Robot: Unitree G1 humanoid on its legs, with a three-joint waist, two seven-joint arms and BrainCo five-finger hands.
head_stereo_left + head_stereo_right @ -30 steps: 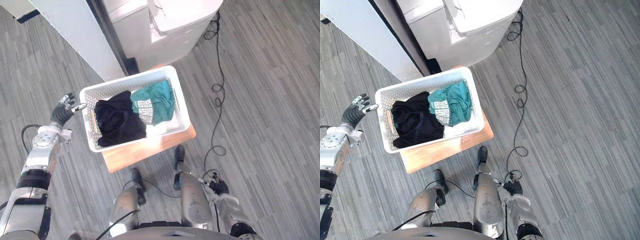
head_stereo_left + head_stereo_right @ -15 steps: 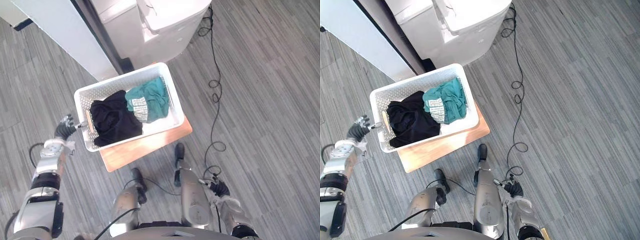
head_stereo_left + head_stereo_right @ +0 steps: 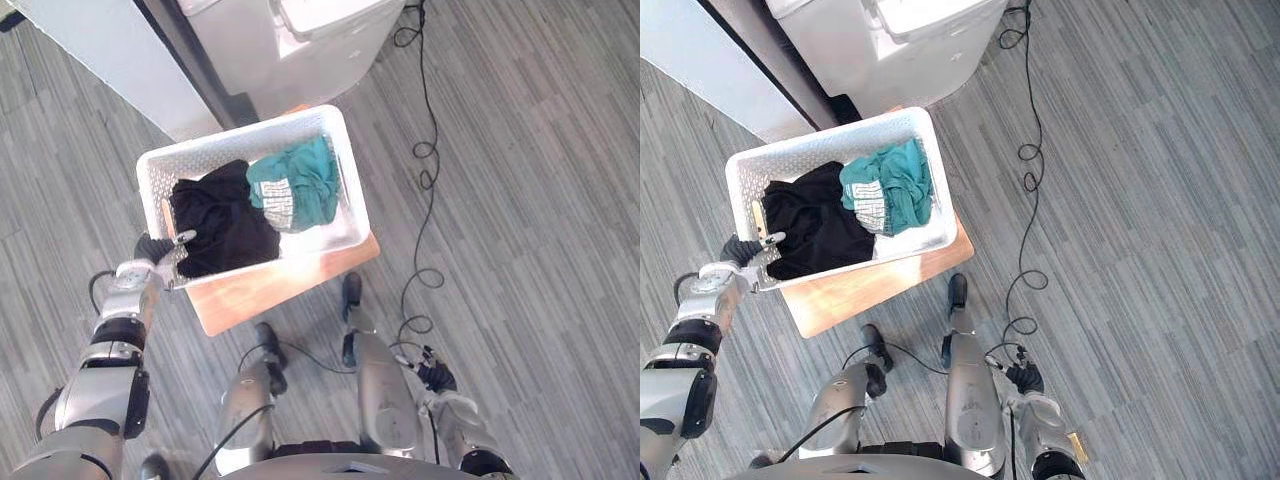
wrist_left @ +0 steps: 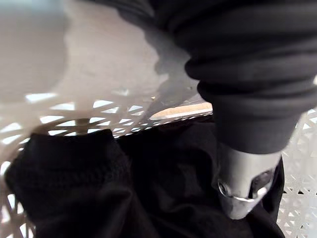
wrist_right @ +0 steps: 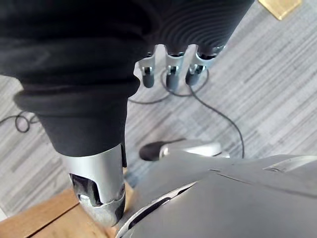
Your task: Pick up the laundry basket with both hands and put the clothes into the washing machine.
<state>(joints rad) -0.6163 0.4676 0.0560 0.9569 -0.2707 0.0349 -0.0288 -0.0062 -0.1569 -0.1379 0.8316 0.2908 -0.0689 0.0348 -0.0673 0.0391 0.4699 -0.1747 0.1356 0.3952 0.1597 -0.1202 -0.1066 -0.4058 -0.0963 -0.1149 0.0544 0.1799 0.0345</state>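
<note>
Moving the left hand in onto the basket's left rim, grip unclear; hanging the right hand low, relaxed. Sitting at the table's far edge, clothes inside, awaiting lifting to the washer.

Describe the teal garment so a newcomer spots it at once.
Before the white washing machine, a white perforated plastic laundry basket sits on a wooden board. The crumpled teal garment fills its right half, beside a black garment; only it is teal.
</note>
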